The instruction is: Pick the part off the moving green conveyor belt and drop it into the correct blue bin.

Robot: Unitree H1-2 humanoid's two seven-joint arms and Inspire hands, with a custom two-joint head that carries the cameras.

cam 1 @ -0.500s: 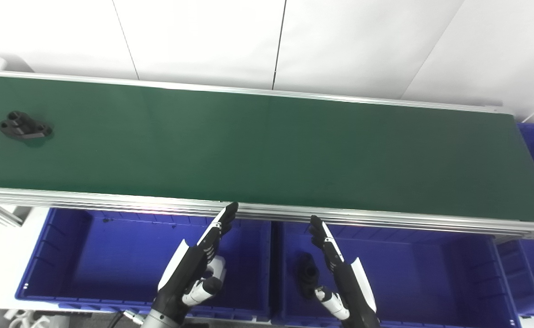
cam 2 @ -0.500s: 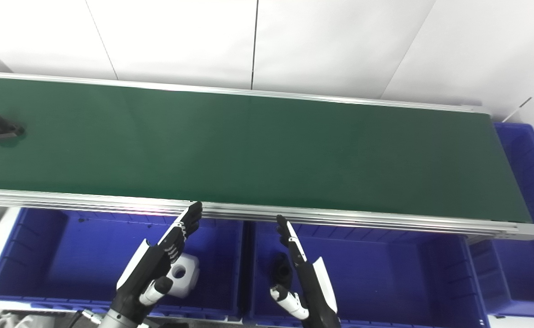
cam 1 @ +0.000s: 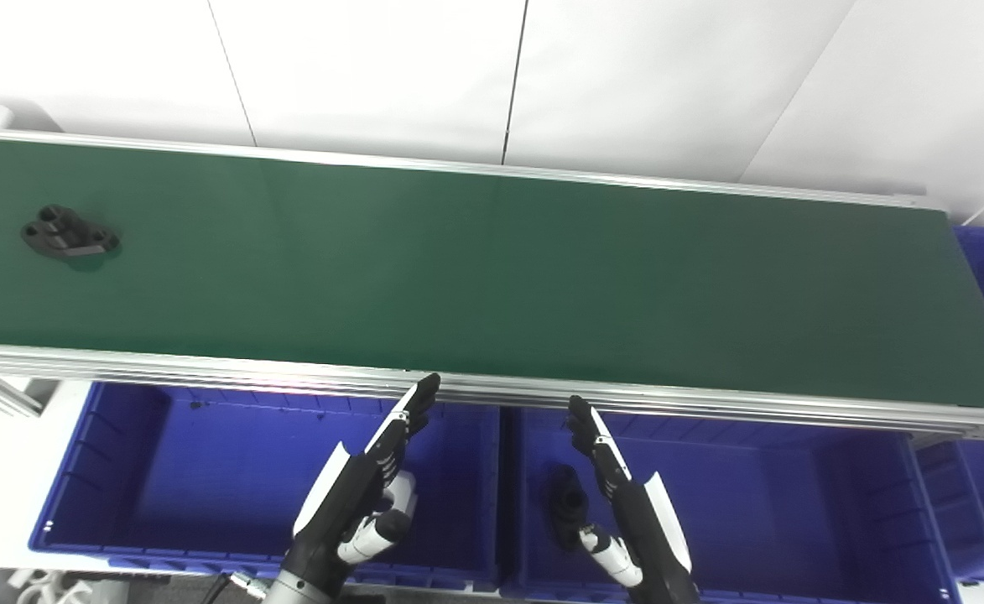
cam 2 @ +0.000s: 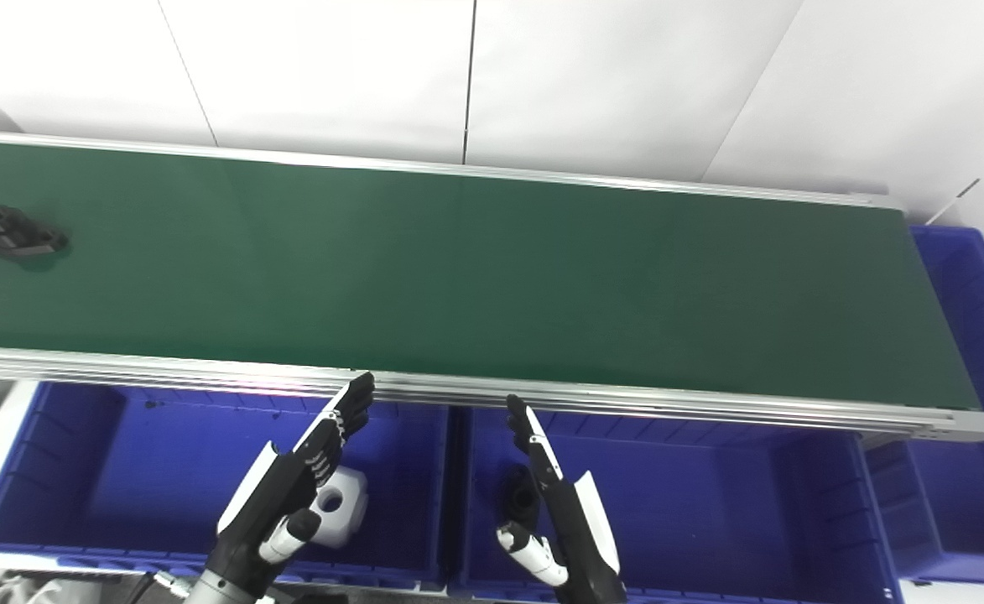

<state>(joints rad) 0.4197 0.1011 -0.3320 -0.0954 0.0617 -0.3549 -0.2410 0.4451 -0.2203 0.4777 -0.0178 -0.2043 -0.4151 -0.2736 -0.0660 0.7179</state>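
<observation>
While both hands hung over the bins and held nothing, one black part (cam 1: 70, 238) lay flat on the green conveyor belt (cam 1: 492, 268), far toward its left end and well apart from either hand. It was a low block with round holes in its top.

Two hands were in view. The left hand (cam 1: 366, 486) reached up from the bottom edge with its fingers straight and spread a little, their tips just short of the belt's near rail. The right hand (cam 1: 617, 495) did the same beside it, fingers extended and apart, thumb out to the side, gripping nothing.

Three blue bins could be counted. The left bin (cam 1: 122, 470) sat below the belt's near rail and held one white part (cam 2: 336, 503) with a round hole in its face, partly hidden behind the left hand. The middle bin (cam 1: 793, 495) stood just beside it, their walls touching or nearly so, and held one black part (cam 1: 567, 503) next to the right hand. A third bin (cam 2: 961, 319) stood past the belt's right end; only part of it showed, and its contents could not be made out.

The belt ran the width of the view between two silver aluminium rails (cam 1: 206, 365), its surface plain dark green. Behind it rose a wall of white panels (cam 1: 374, 75) split by thin dark seams. A strip of pale floor or worktop showed at the lower left corner.
</observation>
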